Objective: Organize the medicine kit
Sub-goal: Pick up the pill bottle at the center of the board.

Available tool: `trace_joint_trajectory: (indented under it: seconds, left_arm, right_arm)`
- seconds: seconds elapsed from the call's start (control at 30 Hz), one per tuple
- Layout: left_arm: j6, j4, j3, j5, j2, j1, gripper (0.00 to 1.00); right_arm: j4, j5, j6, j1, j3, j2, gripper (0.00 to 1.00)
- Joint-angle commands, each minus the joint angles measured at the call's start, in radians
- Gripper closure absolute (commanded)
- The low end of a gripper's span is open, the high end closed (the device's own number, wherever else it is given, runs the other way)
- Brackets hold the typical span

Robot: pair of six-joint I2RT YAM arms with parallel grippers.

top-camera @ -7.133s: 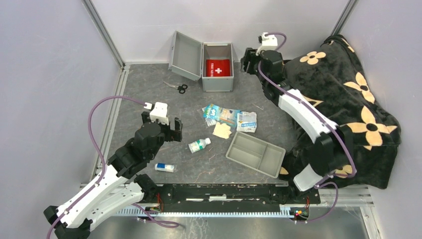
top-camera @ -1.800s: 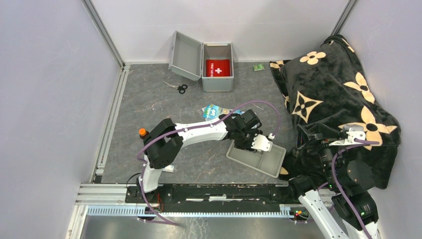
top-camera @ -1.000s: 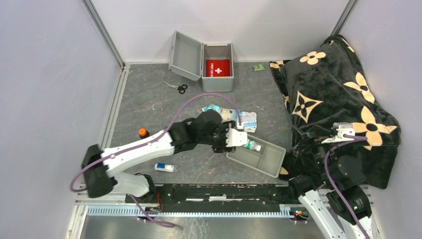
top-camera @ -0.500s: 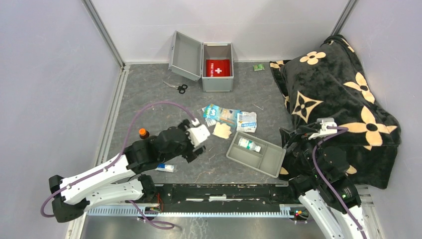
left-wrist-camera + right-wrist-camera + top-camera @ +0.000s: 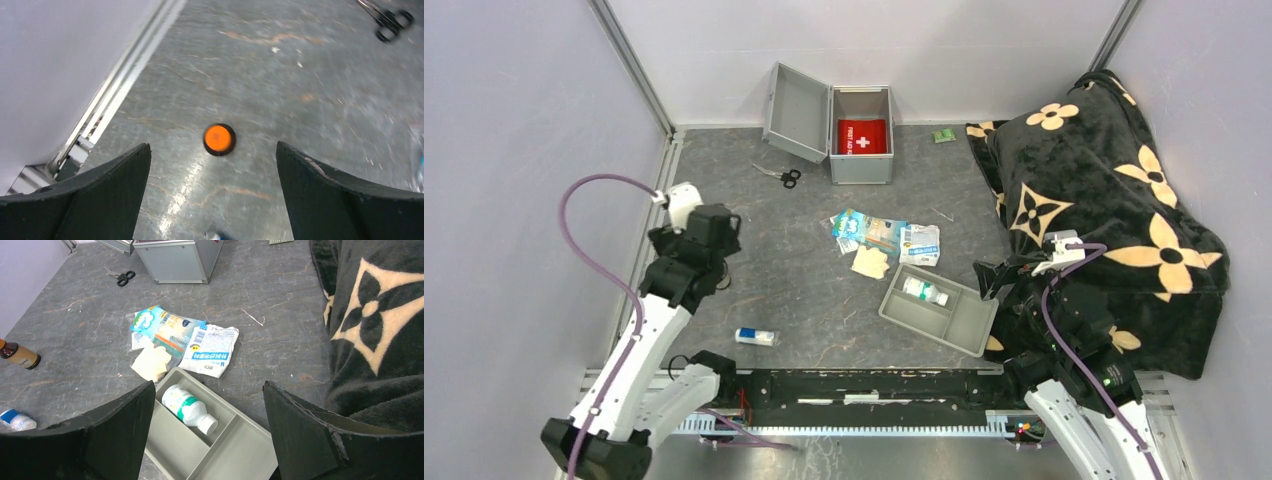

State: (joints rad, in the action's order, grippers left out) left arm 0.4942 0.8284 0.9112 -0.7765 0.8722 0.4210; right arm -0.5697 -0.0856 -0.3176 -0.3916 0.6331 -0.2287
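The medicine kit (image 5: pixel 861 165) stands open at the back of the table, its lid (image 5: pixel 796 98) swung left and a red pouch (image 5: pixel 862 136) inside. My left gripper (image 5: pixel 707 250) hangs open at the left side of the table. In the left wrist view it (image 5: pixel 212 150) is spread wide above an upright bottle with an orange cap (image 5: pixel 219 139), not touching it. My right gripper (image 5: pixel 208 385) is open and empty over the grey divided tray (image 5: pixel 250 445), where a white bottle (image 5: pixel 187 407) lies in one compartment.
Packets (image 5: pixel 869 232) and a beige pad (image 5: pixel 870 262) lie mid-table beside the tray (image 5: pixel 964 325). Scissors (image 5: pixel 779 175) lie left of the kit. A small blue-and-white tube (image 5: pixel 755 336) lies near the front edge. A black flowered blanket (image 5: pixel 1104 190) fills the right side.
My left arm let the white bottle go in the tray, drew back to the left side and opened wide over the orange-capped bottle. The right arm edged toward the tray.
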Motion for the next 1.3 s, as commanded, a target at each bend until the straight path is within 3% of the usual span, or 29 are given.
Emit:
trace_joint_trajectory:
  seconds: [0.0,0.17,0.27,0.43,0.63,1.13,1.27]
  left_arm:
    - [-0.070,-0.135,-0.011,0.125,0.065,-0.236,0.00]
    - [-0.096,-0.214,-0.023,0.380,0.239,-0.452,0.03]
    - [-0.105,-0.248,-0.039,0.449,0.284,-0.469,0.09]
    - [-0.122,-0.269,-0.045,0.478,0.334,-0.474,0.26]
    - [-0.120,-0.263,-0.053,0.463,0.332,-0.475,0.36]
    - [-0.035,-0.148,-0.051,0.421,0.331,-0.475,0.37]
    - [-0.027,-0.144,-0.045,0.398,0.312,-0.474,0.45]
  right_arm:
    - [0.018,0.015,-0.003,0.000,0.019,-0.017,0.14]
    - [0.009,0.035,0.010,0.001,0.037,-0.032,0.14]
    - [-0.003,0.025,0.017,0.000,0.042,-0.029,0.14]
    - [-0.013,0.015,0.016,0.002,0.033,-0.017,0.14]
    - [-0.013,0.010,0.015,0.001,0.034,-0.017,0.14]
    - [0.012,0.020,-0.007,0.001,0.005,-0.017,0.14]
    - [0.019,0.027,-0.019,0.002,-0.011,-0.011,0.14]
